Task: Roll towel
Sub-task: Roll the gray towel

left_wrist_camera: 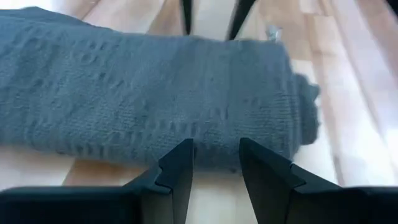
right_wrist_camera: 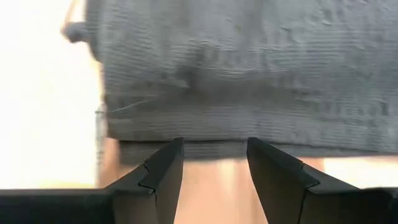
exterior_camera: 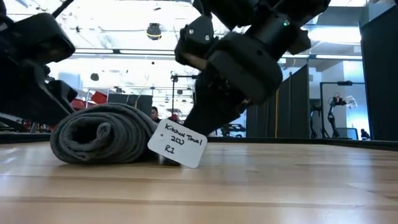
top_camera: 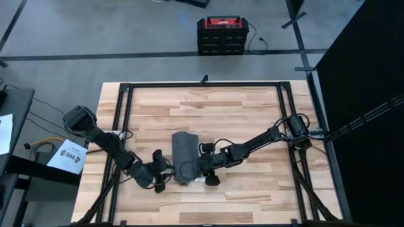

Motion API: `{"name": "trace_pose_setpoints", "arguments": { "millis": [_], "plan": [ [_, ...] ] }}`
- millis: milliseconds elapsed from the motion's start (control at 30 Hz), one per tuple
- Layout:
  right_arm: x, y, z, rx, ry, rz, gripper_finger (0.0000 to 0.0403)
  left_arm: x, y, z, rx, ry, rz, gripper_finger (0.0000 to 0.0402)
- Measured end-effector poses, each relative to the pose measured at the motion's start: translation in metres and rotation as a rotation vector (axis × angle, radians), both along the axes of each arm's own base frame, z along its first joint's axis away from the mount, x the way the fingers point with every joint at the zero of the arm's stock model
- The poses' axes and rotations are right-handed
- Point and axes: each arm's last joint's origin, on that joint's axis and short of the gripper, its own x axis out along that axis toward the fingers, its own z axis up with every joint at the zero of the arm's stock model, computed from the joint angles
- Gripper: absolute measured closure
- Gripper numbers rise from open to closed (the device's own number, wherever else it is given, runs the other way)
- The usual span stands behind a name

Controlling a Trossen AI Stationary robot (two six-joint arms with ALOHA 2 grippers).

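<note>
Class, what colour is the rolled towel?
The towel is plain dark grey with a woven texture, clearest in the left wrist view.

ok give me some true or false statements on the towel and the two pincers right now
1. The towel lies rolled up on the wooden table. True.
2. The left pincer is clamped on the towel. False: its fingers are apart, just short of the roll.
3. A white handwritten tag shows at the end of the roll. True.
4. The right pincer is parked at the table's far edge. False: it is open, right beside the towel.
5. The pincers flank the towel, one on each side. True.
6. The towel is bright red. False: it is dark grey.
</note>
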Motion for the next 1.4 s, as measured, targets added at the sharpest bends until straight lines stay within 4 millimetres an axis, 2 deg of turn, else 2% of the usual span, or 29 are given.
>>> {"name": "trace_pose_setpoints", "arguments": {
  "millis": [200, 333, 700, 933, 1200, 1400],
  "plan": [
    [0.008, 0.0, -0.019, 0.013, -0.026, -0.004, 0.0237, 0.004, 0.0, -0.025, 0.051, 0.027, 0.051, 0.0283],
    [0.015, 0.0, -0.025, 0.033, -0.087, -0.005, 0.0237, 0.009, 0.0, -0.034, 0.066, 0.011, 0.068, 0.0283],
    [0.024, -0.005, -0.018, 0.094, -0.209, -0.022, 0.0237, 0.013, -0.001, -0.03, 0.16, -0.022, 0.006, 0.0283],
    [0.022, 0.0, -0.018, 0.11, -0.187, -0.03, 0.0237, 0.013, 0.0, -0.03, 0.166, -0.022, 0.01, 0.0283],
    [0.005, -0.004, 0.009, 0.064, -0.067, -0.065, 0.0237, 0.012, 0.0, -0.03, 0.171, -0.02, 0.013, 0.0283],
    [0.0, 0.01, 0.002, 0.094, -0.026, -0.072, 0.0237, 0.012, 0.0, -0.03, 0.175, -0.02, 0.01, 0.0283]
  ]
}}
